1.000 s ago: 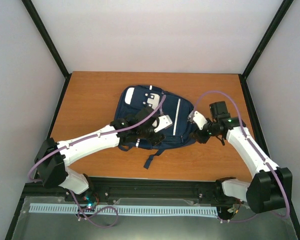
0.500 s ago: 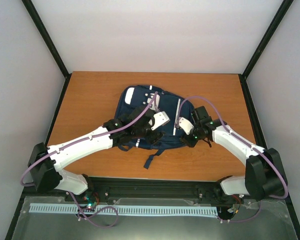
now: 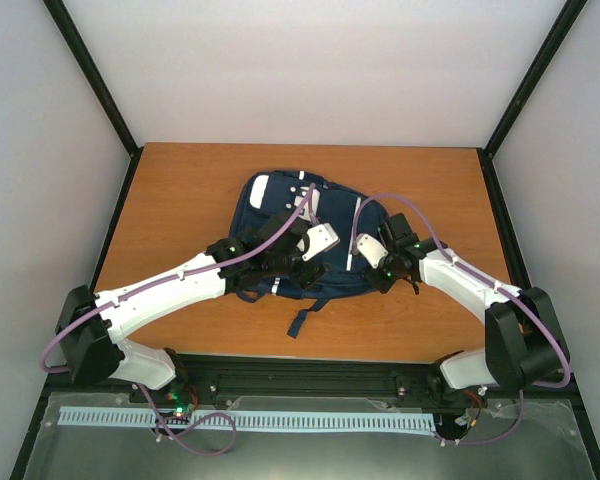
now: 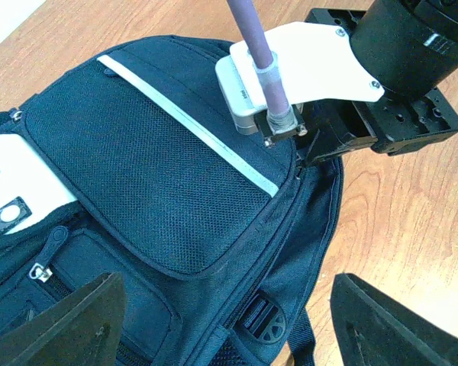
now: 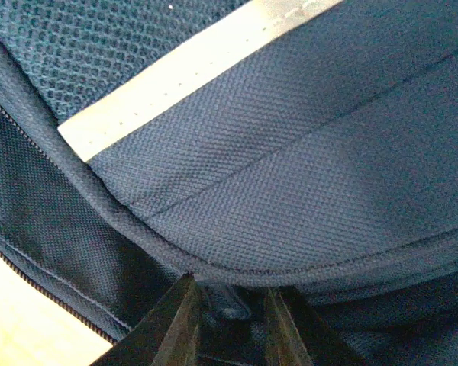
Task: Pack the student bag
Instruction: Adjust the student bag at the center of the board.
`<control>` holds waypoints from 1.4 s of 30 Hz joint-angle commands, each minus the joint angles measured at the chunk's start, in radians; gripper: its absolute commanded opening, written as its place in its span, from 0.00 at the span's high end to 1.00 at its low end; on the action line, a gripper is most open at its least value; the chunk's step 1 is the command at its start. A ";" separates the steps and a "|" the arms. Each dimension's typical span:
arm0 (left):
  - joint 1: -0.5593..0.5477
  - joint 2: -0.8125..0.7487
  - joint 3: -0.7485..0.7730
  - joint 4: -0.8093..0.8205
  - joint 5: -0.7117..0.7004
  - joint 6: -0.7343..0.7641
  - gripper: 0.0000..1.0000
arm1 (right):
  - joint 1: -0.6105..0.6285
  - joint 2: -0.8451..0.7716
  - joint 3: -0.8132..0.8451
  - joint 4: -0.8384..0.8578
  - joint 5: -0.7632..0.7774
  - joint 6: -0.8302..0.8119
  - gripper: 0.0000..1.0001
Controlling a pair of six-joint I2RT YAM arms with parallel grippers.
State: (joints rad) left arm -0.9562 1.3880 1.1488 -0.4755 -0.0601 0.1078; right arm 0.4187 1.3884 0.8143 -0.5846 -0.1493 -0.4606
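Navy fabric student bag (image 3: 280, 215) lies flat at centre frame on the wooden table (image 3: 180, 190). Left gripper (image 4: 227, 286) hovers over its lower middle, jaws spread wide. Right gripper (image 5: 227, 293), at the bag's right edge, closely flanks a dark tab (image 5: 230, 309); whether it pinches the tab cannot be told.

readable text: none | student bag (image 4: 153, 175) white patch (image 4: 19, 179): no legible print

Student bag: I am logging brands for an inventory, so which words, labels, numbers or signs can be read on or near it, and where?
No text can be read in any view.
The white patch on the student bag: blank, no lettering.
The camera housing on the right arm: a tiny dark mark, too small to read.
The buckle: moulded pattern, no legible letters.
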 commanded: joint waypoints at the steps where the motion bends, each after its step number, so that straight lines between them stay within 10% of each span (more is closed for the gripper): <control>1: -0.012 -0.006 0.000 -0.002 0.003 -0.010 0.24 | 0.008 -0.006 -0.012 0.016 0.022 0.009 0.79; 14: -0.012 0.003 -0.004 -0.002 0.009 -0.004 0.24 | 0.008 -0.097 -0.017 -0.039 -0.017 -0.017 0.94; 31: -0.012 0.010 -0.003 -0.002 0.021 -0.003 0.24 | 0.007 -0.033 -0.025 -0.010 -0.008 -0.053 0.65; 42: -0.012 0.004 -0.001 -0.002 0.027 -0.002 0.24 | 0.049 0.035 -0.015 -0.005 -0.013 -0.053 0.68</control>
State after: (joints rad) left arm -0.9562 1.3922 1.1404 -0.4770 -0.0467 0.1078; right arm 0.4290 1.3949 0.7986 -0.5938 -0.1661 -0.5083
